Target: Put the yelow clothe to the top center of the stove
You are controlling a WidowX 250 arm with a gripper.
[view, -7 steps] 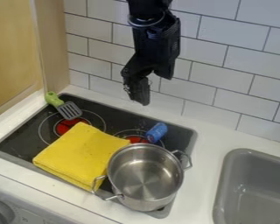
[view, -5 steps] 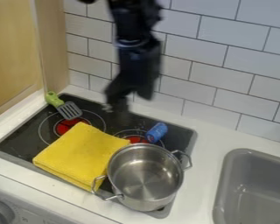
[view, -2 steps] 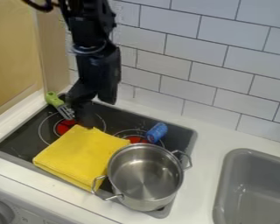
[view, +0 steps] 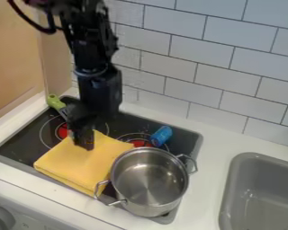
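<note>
Yellow and folded, a cloth lies across the left part of the black stove, left of and below the center of the frame, as a black robotic gripper hangs over its upper corner on an arm that enters from the upper left. Whether the gripper is spread, pressed together or pinching the fabric cannot be told from this angle. Just right of the cloth stands a steel pot with two handles, upright at the stove's lower right. A blue cylindrical object lies above the pot, near a red burner marking. At the stove's upper left, a utensil's green handle shows beside the arm. A gray sink occupies the lower right, below a wall of white tiles.
</note>
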